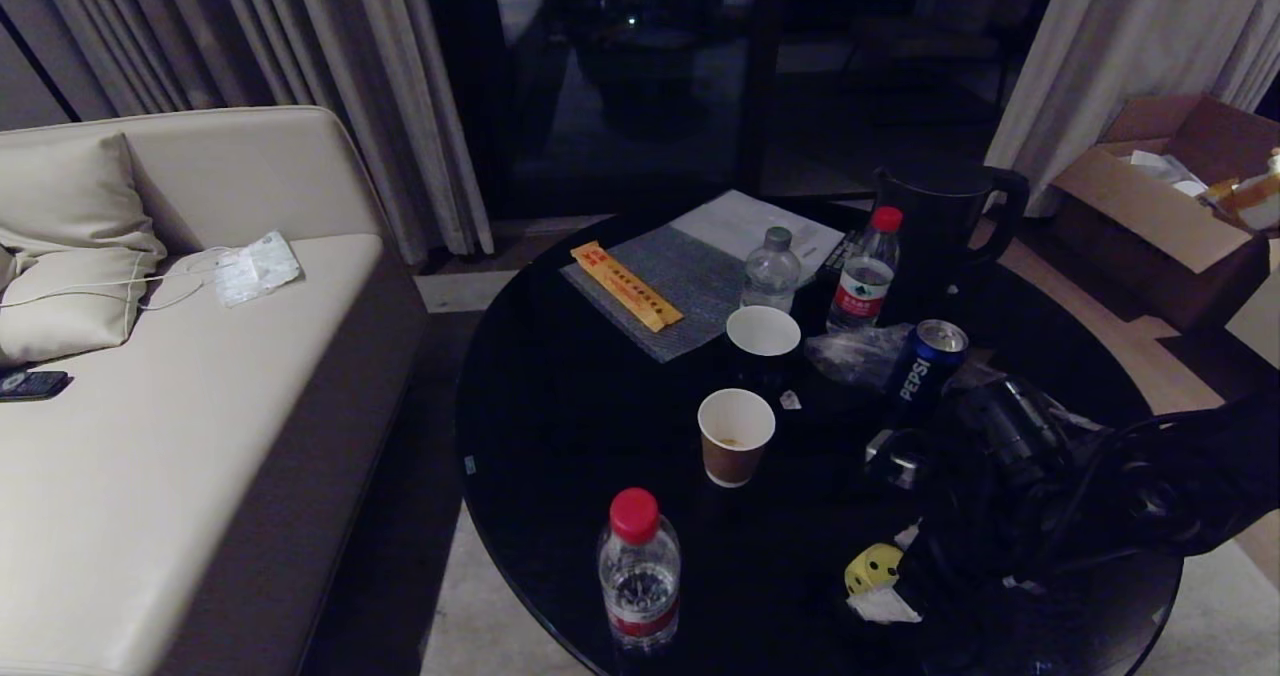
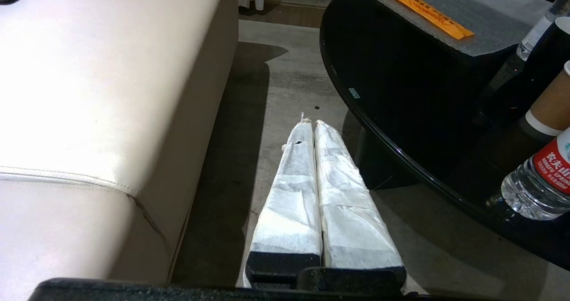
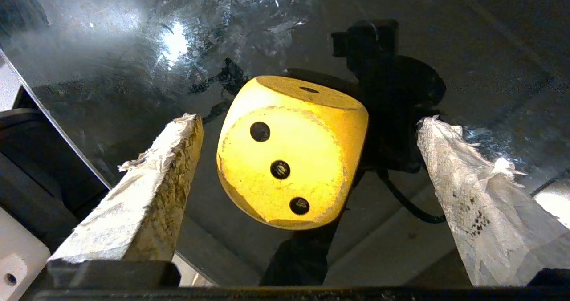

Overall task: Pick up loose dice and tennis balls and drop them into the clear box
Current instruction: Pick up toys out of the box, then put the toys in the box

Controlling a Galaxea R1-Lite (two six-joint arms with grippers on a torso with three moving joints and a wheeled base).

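Dim lounge, round black glass table [image 1: 560,436] beside beige sofa [image 1: 150,436]. Head view: yellow die [image 1: 872,568] at table's near edge, right gripper [image 1: 905,581] over it; Pepsi can [image 1: 925,361] and paper cup [image 1: 735,434] toward centre. Left wrist: left gripper [image 2: 311,124] off table, fingers pressed together. Right wrist: right gripper's fingers [image 3: 151,189] spread wide, die between them, no contact.
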